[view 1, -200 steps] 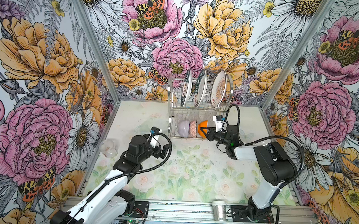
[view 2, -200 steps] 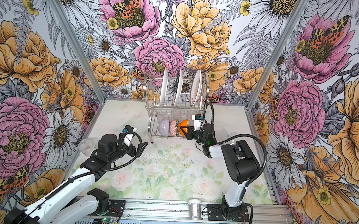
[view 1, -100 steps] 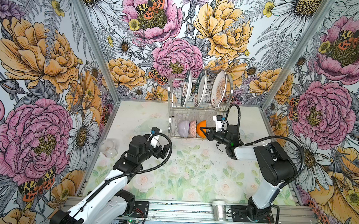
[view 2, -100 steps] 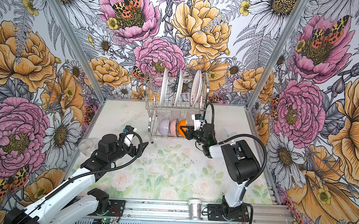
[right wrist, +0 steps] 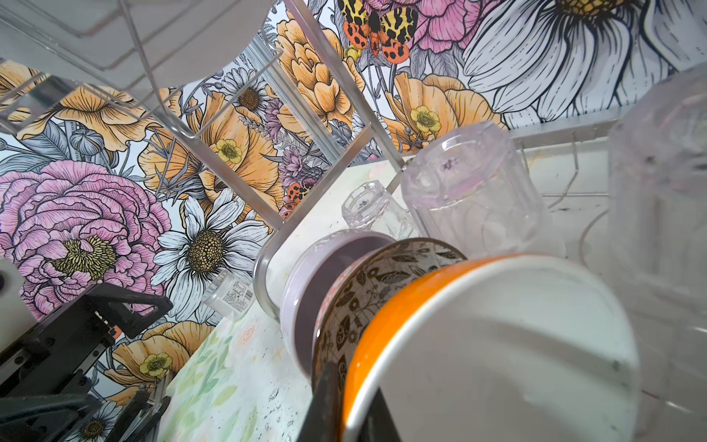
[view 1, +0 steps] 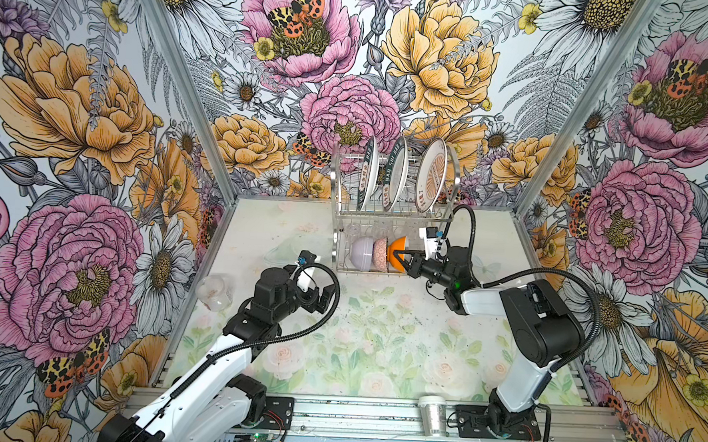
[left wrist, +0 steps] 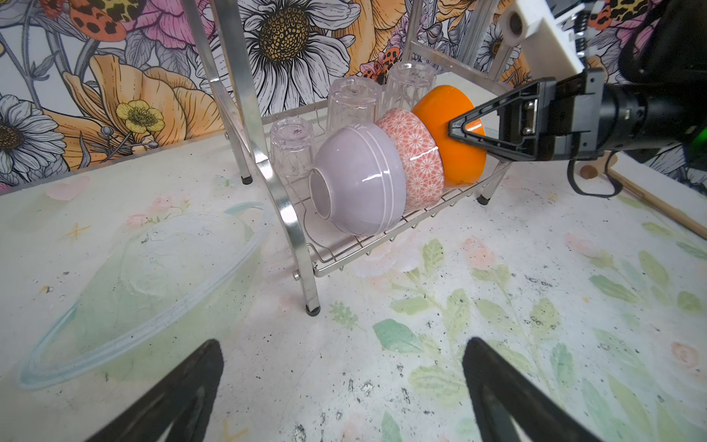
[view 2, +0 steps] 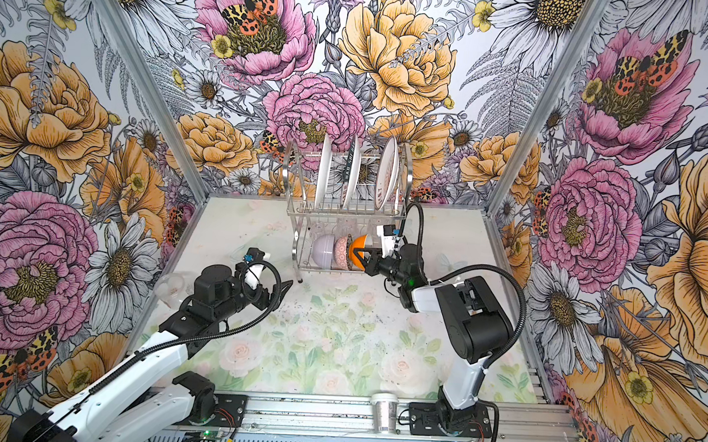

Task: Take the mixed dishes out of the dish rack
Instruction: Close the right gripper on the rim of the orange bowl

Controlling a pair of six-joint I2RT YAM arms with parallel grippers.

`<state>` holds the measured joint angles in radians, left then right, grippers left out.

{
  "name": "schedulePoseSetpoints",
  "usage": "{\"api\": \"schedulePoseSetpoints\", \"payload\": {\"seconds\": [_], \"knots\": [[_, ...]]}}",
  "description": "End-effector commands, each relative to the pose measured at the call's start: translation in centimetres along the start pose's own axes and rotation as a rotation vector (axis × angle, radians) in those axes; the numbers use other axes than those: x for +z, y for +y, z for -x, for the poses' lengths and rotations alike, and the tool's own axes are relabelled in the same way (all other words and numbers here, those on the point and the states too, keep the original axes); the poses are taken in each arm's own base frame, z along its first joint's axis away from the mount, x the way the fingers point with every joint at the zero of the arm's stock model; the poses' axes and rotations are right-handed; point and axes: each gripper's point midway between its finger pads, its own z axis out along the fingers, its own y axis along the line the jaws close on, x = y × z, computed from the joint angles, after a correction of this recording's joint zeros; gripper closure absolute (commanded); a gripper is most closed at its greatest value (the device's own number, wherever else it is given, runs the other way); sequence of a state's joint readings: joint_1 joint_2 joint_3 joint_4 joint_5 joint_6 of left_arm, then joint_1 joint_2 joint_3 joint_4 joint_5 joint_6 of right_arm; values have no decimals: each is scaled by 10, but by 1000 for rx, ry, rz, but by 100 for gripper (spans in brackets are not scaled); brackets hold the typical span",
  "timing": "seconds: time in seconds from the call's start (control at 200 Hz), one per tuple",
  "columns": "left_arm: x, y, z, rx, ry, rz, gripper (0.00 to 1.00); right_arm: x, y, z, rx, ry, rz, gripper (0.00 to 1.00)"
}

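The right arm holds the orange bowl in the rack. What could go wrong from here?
The right fingers pinch only the rim of the orange bowl; it may slip or swing when lifted.
The patterned bowl rests against it and may topple once it leaves.
The glasses close behind could be knocked.

the dish rack (view 1: 390, 215) is shiny chrome wire. the lavender bowl (view 1: 362, 253) and, at its 3 o'clock, the orange bowl (view 1: 396, 246) are glossy ceramic. the glasses (left wrist: 354, 103) are clear, faceted. the tabletop (view 1: 379, 335) is matt, speckled.
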<state>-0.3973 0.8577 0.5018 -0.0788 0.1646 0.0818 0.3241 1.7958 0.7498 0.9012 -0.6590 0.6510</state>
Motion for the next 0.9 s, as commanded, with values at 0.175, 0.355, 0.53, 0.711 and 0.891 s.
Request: {"api": "schedulePoseSetpoints", "payload": {"seconds": [0.175, 0.355, 0.53, 0.711, 0.891], "knots": [[1, 0, -1, 20, 4, 12, 1, -1, 10, 17, -53, -61, 33, 93], [0, 0, -1, 20, 3, 11, 1, -3, 19, 25, -77, -79, 57, 100], [-2, -1, 0, 20, -4, 11, 1, -10, 28, 33, -117, -95, 54, 100], [-3, 0, 1, 31, -4, 10, 1, -18, 34, 38, -153, -113, 40, 100], [-14, 2, 11, 24, -42, 6, 1, -26, 40, 36, -188, -105, 31, 100]]}}
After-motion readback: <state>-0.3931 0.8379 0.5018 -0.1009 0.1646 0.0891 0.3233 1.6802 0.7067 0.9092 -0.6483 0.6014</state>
